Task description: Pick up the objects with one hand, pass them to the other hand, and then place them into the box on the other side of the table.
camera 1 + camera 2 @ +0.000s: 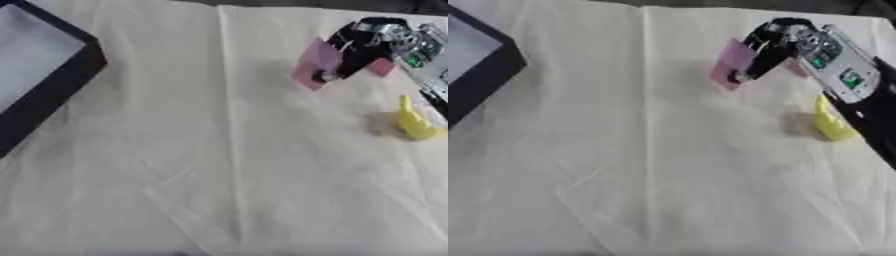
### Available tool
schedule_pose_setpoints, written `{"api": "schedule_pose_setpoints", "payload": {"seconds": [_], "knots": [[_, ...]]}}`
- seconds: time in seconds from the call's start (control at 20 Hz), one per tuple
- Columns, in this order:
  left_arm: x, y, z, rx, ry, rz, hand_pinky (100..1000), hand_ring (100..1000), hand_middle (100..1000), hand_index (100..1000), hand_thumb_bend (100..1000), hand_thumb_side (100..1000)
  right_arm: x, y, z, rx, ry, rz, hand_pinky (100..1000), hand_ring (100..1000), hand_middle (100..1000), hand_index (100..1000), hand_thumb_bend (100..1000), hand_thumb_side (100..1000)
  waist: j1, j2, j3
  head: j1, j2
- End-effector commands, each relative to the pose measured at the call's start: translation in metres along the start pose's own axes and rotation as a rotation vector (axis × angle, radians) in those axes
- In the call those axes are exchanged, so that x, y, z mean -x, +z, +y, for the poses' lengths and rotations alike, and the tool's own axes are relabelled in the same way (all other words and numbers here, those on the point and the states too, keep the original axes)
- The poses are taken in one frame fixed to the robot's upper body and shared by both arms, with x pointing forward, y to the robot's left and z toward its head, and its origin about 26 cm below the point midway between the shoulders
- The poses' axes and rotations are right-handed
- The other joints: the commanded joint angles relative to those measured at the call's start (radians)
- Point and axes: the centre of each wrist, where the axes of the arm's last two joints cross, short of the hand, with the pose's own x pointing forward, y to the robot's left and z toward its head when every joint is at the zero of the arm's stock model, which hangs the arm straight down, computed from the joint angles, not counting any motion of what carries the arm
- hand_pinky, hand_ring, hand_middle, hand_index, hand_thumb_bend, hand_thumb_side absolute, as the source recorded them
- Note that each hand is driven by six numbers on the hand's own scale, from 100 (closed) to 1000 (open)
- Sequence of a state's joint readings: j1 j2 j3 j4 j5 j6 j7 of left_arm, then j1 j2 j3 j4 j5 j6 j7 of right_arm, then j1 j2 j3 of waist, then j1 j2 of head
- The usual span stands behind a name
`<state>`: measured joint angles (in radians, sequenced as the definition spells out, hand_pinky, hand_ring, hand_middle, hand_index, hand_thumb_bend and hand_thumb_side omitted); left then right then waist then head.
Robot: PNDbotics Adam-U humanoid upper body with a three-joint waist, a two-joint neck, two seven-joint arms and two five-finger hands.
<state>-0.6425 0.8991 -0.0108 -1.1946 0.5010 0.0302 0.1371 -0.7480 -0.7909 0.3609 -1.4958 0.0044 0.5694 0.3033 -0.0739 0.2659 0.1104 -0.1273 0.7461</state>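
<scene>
My right hand (776, 42) comes in from the upper right, its black fingers curled around a pink block (732, 62) that it holds at the far right of the table. A second pink piece (381, 66) shows just behind the hand. A yellow banana-shaped object (413, 122) lies on the cloth below the right arm, apart from the hand. The dark box (52, 85) with a pale inside sits at the far left edge. My left hand does not show in either view.
A cream cloth (219, 175) with creases covers the whole table. The right forearm (842, 75), silver with green parts, crosses the upper right corner above the yellow object.
</scene>
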Motion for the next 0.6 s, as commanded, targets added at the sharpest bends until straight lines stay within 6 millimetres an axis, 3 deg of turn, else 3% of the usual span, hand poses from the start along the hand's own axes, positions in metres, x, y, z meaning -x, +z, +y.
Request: {"api": "schedule_pose_setpoints", "payload": {"seconds": [0.05, 0.6], "knots": [[-0.027, -0.001, 0.012, 0.011, -0.059, -0.073, 720, 784, 796, 885, 402, 779, -0.017, 0.022, -0.013, 0.057, -0.034, -0.093, 820, 636, 508, 616, 402, 100, 0.01, -0.028, -0.002, 0.004, -0.001], [-0.077, 0.02, -0.023, 0.232, -0.23, -0.22, 714, 772, 785, 867, 414, 753, -0.026, 0.032, 0.046, 0.11, -0.196, -0.319, 837, 614, 504, 611, 409, 100, 0.018, -0.029, -0.01, 0.033, -0.009]]}}
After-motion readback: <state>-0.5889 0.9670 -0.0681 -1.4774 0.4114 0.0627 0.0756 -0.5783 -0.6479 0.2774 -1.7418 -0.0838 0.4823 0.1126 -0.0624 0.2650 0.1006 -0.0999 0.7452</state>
